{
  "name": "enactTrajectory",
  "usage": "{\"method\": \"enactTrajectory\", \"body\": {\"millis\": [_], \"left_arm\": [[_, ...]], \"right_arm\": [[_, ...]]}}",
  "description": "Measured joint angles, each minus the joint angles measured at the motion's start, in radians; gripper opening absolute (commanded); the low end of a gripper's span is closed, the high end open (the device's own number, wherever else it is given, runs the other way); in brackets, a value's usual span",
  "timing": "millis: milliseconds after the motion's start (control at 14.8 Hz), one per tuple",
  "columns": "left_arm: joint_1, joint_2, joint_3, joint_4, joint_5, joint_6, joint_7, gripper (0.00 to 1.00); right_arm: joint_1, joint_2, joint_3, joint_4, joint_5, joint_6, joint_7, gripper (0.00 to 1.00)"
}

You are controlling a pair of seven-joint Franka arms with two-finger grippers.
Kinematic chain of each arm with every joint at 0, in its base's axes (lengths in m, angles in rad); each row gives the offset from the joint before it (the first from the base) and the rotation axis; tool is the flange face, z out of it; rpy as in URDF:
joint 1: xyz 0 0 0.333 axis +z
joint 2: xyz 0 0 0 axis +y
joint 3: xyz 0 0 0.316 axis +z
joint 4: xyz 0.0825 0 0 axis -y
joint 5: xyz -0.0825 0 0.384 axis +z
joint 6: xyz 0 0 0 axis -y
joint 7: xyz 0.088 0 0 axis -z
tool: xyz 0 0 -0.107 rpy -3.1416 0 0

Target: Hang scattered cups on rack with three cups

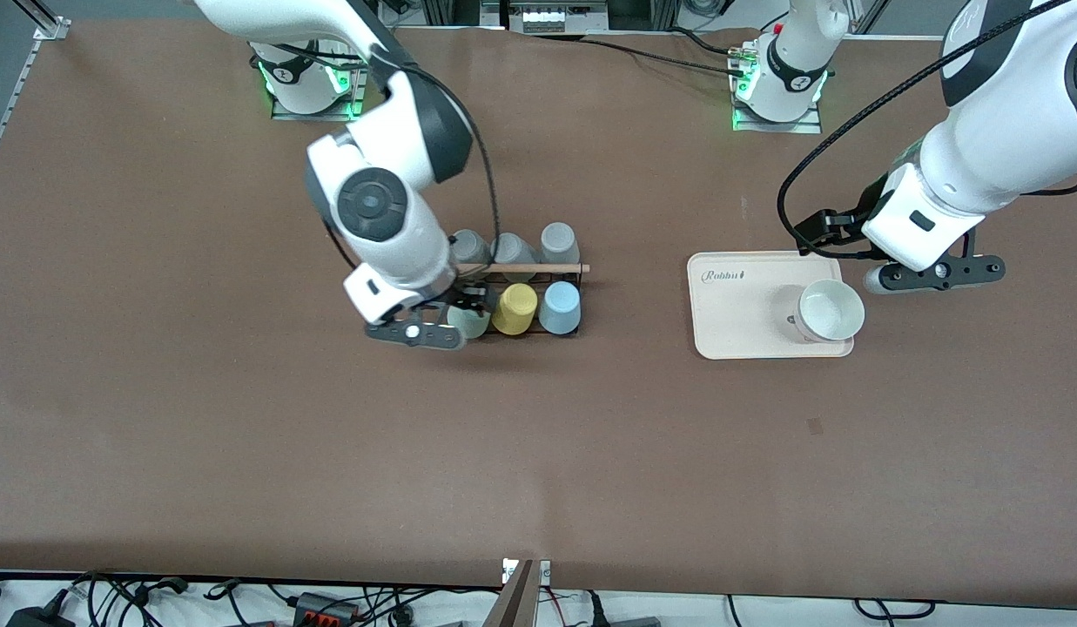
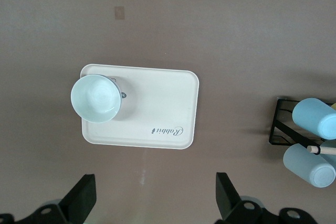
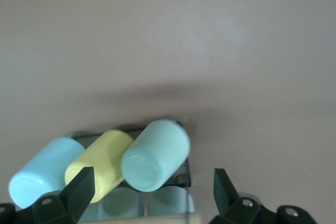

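The black wire rack with a wooden rod stands mid-table. Three grey cups hang on the row nearer the arm bases. On the row nearer the front camera hang a light blue cup, a yellow cup and a mint-green cup. My right gripper is open above the mint-green cup, its fingers clear of the cup. In the right wrist view the yellow cup and the light blue cup lie beside it. My left gripper waits open over bare table.
A cream tray holding a white bowl lies toward the left arm's end of the table. The left gripper hovers beside the tray. A small dark patch marks the tabletop nearer the front camera.
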Motion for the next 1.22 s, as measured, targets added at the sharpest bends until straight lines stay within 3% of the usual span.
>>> {"method": "enactTrajectory", "body": {"millis": [339,746,1220], "left_arm": [[0.005,0.0,0.003,0.0,0.0,0.0,0.0,1.0],[0.01,-0.001,0.004,0.0,0.0,-0.001,0.0,1.0],[0.015,-0.001,0.004,0.0,-0.001,-0.005,0.0,1.0]], "right_arm": [[-0.164,-0.077,-0.006,0.0,-0.005,-0.073,-0.107,1.0],[-0.414,-0.147,-0.008,0.002,-0.003,-0.141,-0.383,1.0],[-0.517,-0.243,-0.017,0.002,-0.006,-0.232,-0.542,1.0]]}}
